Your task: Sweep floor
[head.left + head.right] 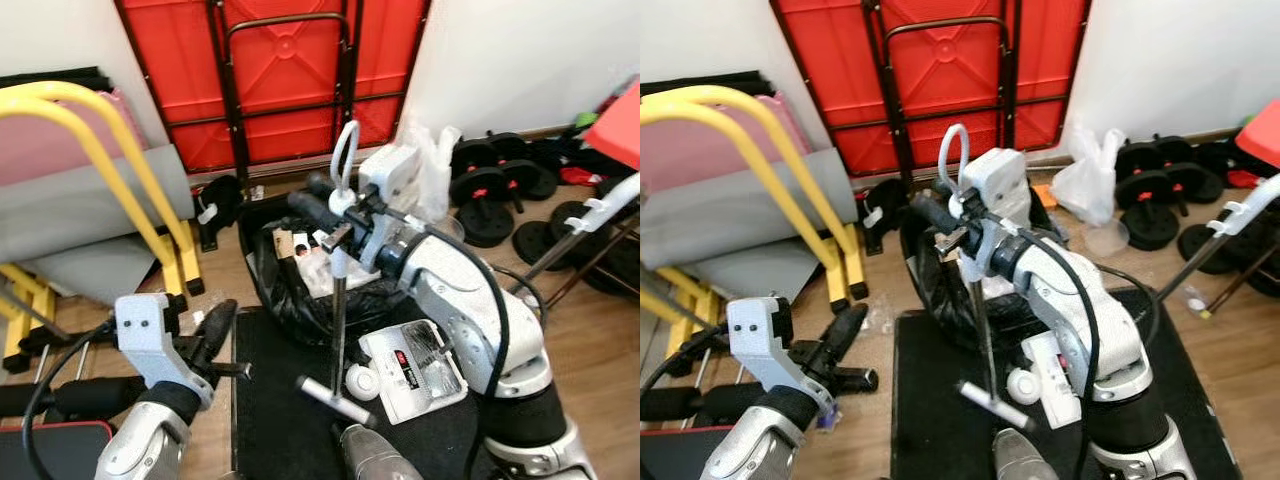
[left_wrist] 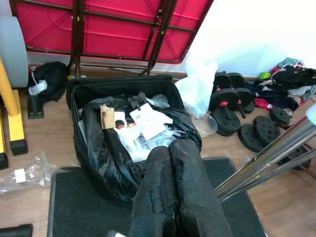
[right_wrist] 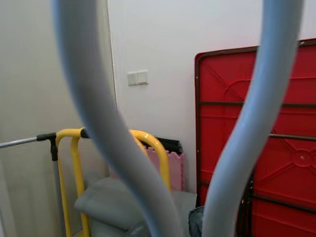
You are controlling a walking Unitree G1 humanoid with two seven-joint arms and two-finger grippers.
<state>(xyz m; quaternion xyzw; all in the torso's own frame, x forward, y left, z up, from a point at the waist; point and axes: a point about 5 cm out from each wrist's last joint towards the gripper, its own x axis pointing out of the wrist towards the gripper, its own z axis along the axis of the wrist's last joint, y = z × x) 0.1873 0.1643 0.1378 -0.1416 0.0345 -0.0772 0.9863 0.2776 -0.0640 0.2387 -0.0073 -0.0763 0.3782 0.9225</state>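
right pincer (image 1: 335, 215) at frame centre clamps the grey loop-topped metal broom handle (image 1: 338, 300); keep it upright; left pincer (image 2: 177, 192) closed, empty

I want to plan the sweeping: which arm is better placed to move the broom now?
The right. Its end effector already grips the broom handle below the grey loop. The left end effector, fingers together, holds nothing, low beside the black mat.

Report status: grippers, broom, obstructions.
Right gripper shut on broom handle. Left gripper shut, empty, low. Black bin bag with rubbish directly ahead.
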